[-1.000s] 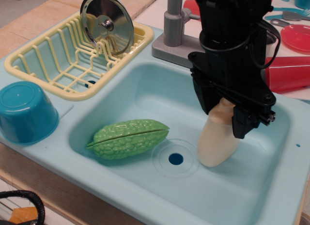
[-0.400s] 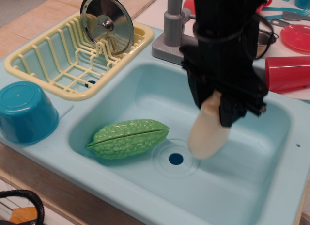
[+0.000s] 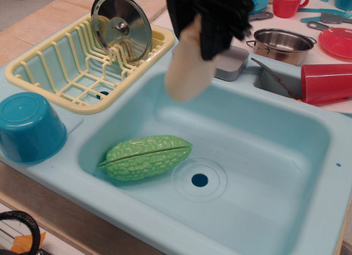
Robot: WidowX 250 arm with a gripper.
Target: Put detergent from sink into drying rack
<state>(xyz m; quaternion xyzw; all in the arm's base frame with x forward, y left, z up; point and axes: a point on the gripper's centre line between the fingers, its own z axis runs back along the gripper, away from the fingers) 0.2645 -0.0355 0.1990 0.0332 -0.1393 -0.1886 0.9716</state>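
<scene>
My black gripper (image 3: 199,25) is shut on the neck of the cream-beige detergent bottle (image 3: 187,71), which hangs in the air above the back left part of the light blue sink (image 3: 258,156). The bottle is just right of the pale yellow drying rack (image 3: 66,73). The sink's drain hole (image 3: 199,179) shows in the basin floor.
A bumpy green gourd (image 3: 146,156) lies in the sink. A steel lid (image 3: 121,27) stands in the rack's far end. A round blue bowl (image 3: 30,126) sits upside down at the left. A steel pot (image 3: 281,43), red cup (image 3: 325,82) and dishes are at the back right.
The gripper has lifted the detergent bottle out of the basin and carried it up and left toward the rack. The faucet is now mostly hidden behind the arm.
</scene>
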